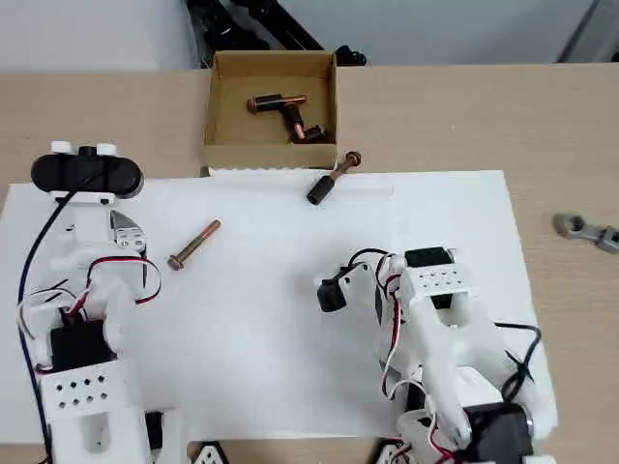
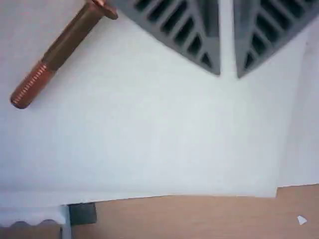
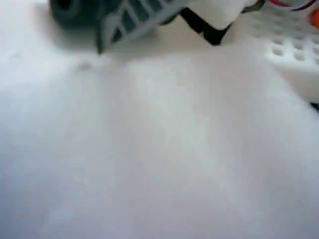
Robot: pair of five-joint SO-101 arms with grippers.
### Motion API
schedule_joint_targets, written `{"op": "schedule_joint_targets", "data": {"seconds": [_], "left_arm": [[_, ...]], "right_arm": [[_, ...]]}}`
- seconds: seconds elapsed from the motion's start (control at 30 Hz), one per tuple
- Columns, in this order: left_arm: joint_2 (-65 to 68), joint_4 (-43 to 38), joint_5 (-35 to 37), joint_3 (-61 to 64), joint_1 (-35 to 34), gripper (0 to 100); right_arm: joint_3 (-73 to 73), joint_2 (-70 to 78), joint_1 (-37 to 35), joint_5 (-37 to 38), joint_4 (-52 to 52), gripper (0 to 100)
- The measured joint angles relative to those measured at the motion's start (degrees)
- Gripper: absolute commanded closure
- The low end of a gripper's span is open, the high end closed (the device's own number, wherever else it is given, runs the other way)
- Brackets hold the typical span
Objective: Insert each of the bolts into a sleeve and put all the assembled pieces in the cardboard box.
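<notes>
A loose copper bolt (image 1: pixel 193 245) (image 2: pixel 60 50) lies on the white sheet, just right of my left gripper (image 1: pixel 127 233) (image 2: pixel 228 74). That gripper is shut with nothing in it. My right gripper (image 1: pixel 334 288) (image 3: pixel 94 20) sits low over the middle of the sheet, shut on a black sleeve (image 1: pixel 331 294) (image 3: pixel 67 9). A bolt pushed into a sleeve (image 1: pixel 332 180) lies on the sheet just outside the front wall of the cardboard box (image 1: pixel 215 106). Two assembled pieces (image 1: pixel 286 111) lie inside the box.
The white sheet (image 1: pixel 271 348) covers most of the wooden table. A grey metal part (image 1: pixel 585 230) lies on bare wood at the far right. A black camera unit (image 1: pixel 87 174) is mounted on my left arm. Dark gear sits behind the box.
</notes>
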Motion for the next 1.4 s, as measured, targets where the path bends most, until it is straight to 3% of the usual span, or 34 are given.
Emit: {"op": "schedule_joint_targets", "data": {"seconds": [0.07, 0.33, 0.87, 1.03, 1.2, 1.4], "left_arm": [[0.0, 0.0, 0.0, 0.0, 0.0, 99], [0.0, 0.0, 0.0, 0.0, 0.0, 99], [0.0, 0.0, -1.3, 0.0, 0.0, 99], [0.0, 0.0, -1.6, 0.0, 0.0, 99], [0.0, 0.0, -1.6, 0.0, 0.0, 99], [0.0, 0.0, -1.6, 0.0, 0.0, 99]], "right_arm": [[-0.1, 0.0, 0.6, 0.0, -0.2, 99.8], [1.1, -2.7, 0.4, 0.2, -1.1, 98.9], [1.3, -44.0, 0.9, -6.5, 4.2, 99.5], [1.3, -50.1, 0.9, -7.8, 5.9, 99.5], [1.3, -48.4, 9.1, -7.6, 6.5, 99.2], [-1.1, -35.1, 19.0, -6.8, 9.1, 99.2]]}}
